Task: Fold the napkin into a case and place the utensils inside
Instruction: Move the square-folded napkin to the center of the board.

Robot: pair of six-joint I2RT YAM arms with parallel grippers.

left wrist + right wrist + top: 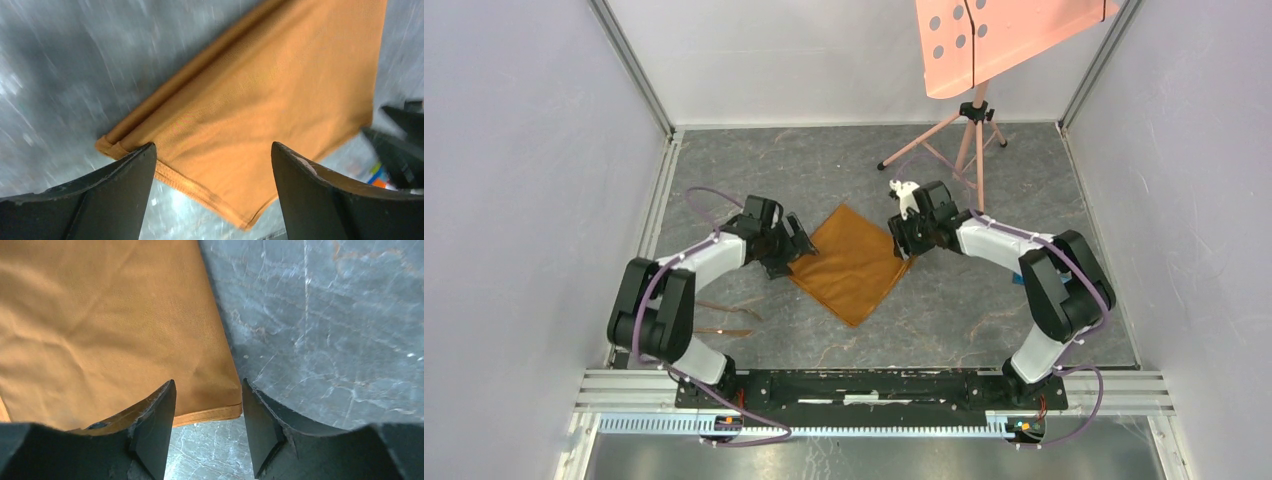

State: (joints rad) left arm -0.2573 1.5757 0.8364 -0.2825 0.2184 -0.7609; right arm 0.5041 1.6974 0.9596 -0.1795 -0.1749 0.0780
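The napkin (pixel 852 262) is laid folded as a diamond on the tabletop (pixel 1004 290) at the centre of the top view. The left end effector (pixel 801 245) and right end effector (pixel 903 243) are held at its left and right corners, fingers apart.

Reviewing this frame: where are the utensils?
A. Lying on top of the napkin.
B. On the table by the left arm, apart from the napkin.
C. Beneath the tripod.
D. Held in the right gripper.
B: the thin copper utensils lie on the table beside the left arm, well clear of the napkin, which has nothing on it.
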